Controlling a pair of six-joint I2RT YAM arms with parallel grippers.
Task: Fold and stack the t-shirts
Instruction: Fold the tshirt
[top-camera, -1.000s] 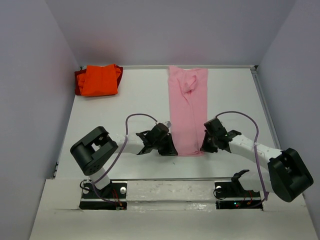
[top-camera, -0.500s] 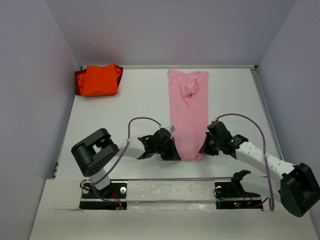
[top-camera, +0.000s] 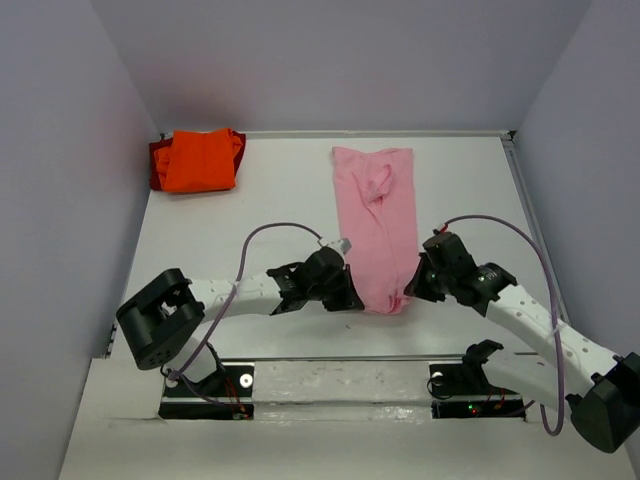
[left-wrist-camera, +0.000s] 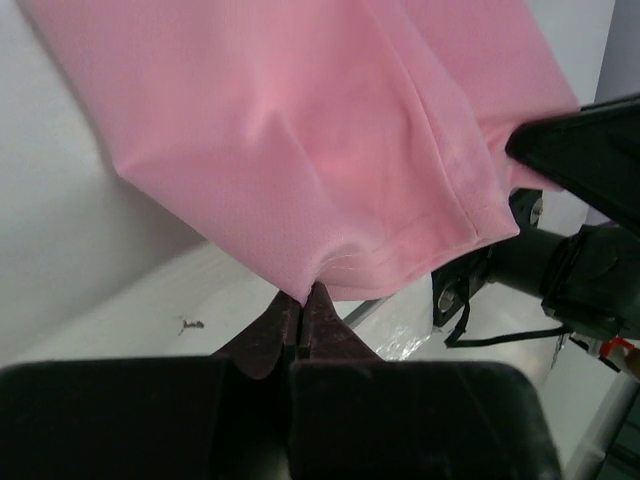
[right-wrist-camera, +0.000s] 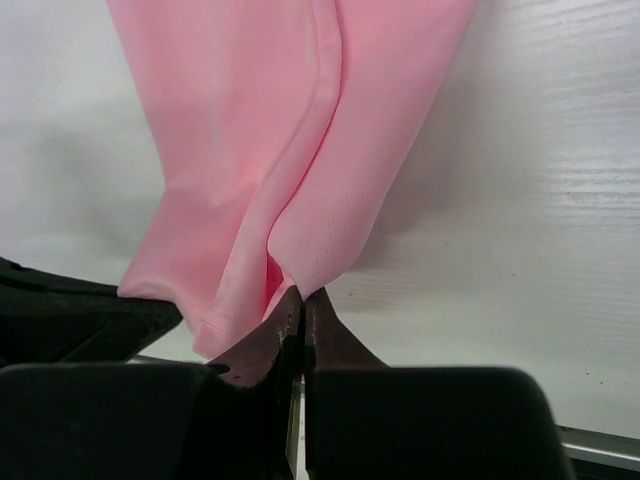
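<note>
White table (top-camera: 225, 215) from above: your left gripper (top-camera: 347, 297) and right gripper (top-camera: 410, 290) flank the near hem of the pink t-shirt (top-camera: 375, 215); folded orange t-shirts (top-camera: 198, 160) lie far beyond your left gripper. Left wrist: closed fingers (left-wrist-camera: 268, 338) pinch that hem just ahead. Right wrist: your fingertips (right-wrist-camera: 268, 343) clamp a hem fold.

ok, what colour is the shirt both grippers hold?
Plain light pink t-shirt; shows best in the top external view.

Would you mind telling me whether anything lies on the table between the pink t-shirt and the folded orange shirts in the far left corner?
Nothing visible does: only bare table lies between the pink t-shirt and the folded orange shirts. The left end effector and the right end effector are each shut on its near hem.
</note>
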